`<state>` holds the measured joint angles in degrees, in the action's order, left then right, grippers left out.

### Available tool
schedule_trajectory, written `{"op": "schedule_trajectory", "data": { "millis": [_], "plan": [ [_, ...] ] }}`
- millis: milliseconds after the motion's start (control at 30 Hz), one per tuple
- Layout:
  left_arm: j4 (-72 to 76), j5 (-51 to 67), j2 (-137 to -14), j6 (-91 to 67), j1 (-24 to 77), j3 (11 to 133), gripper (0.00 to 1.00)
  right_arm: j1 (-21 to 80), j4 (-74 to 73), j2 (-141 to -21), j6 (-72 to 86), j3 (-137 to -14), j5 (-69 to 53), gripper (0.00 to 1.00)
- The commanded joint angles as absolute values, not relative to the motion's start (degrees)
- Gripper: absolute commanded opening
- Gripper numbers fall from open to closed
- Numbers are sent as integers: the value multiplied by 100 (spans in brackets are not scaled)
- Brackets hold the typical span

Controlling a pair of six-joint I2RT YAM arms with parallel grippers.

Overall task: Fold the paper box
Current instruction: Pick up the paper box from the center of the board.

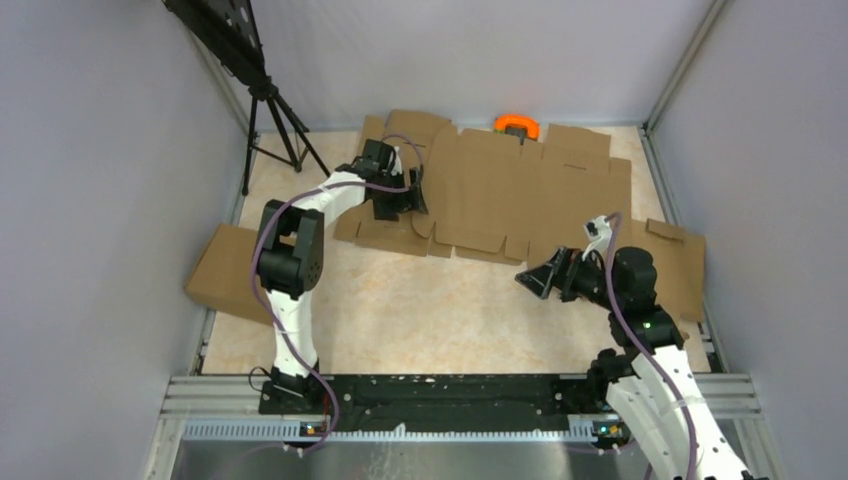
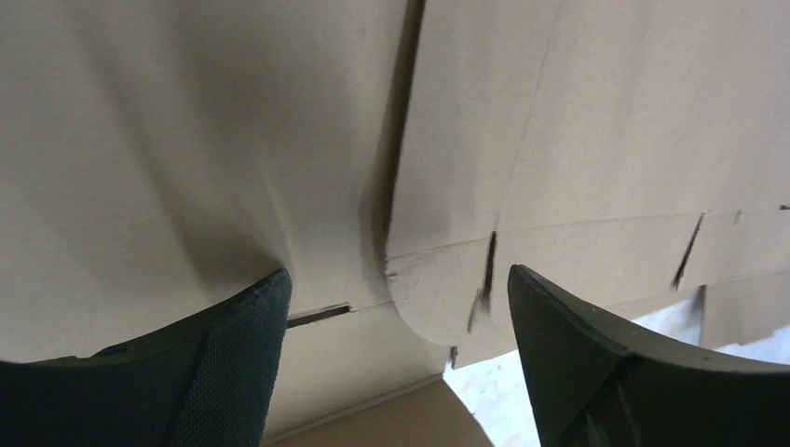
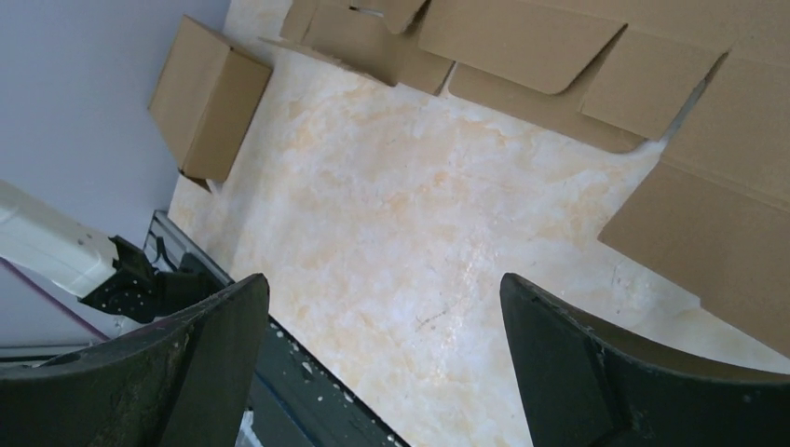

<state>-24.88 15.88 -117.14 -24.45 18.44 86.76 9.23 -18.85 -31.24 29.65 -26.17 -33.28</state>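
Big brown corrugated cardboard die-cut sheet, the paper box, is lying flat and unfolded at the far middle of the pale marbled bench. Left fingers are spreading wide over its left flaps, gripping nothing. Right fingers are hanging released over the bench just near of its near-right edge. Probably handling light, stiffish, bending at creases, tearing at slits; taking a flap edge beside a crease looks best.

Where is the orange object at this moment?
In the top view the orange object lies far from the arms, a little right of centre, at the far edge of the paper box.
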Motion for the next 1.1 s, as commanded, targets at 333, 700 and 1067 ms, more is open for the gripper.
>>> {"op": "schedule_trajectory", "data": {
  "millis": [333, 700, 1067],
  "plan": [
    [-1362, 3776, -12132, -3497, 1605, 8600, 58, 945, -1331, -3114, 3117, -2635, -3603, 92],
    [-446, 3932, -11624, -4026, 1556, 8122, 0, 941, -1861, -3148, 2885, -2843, -3196, 91],
    [-51, 3829, -9181, -4458, 1564, 6559, 0, 945, -2255, -3222, 2946, -3085, -2497, 89]
  ]
}}
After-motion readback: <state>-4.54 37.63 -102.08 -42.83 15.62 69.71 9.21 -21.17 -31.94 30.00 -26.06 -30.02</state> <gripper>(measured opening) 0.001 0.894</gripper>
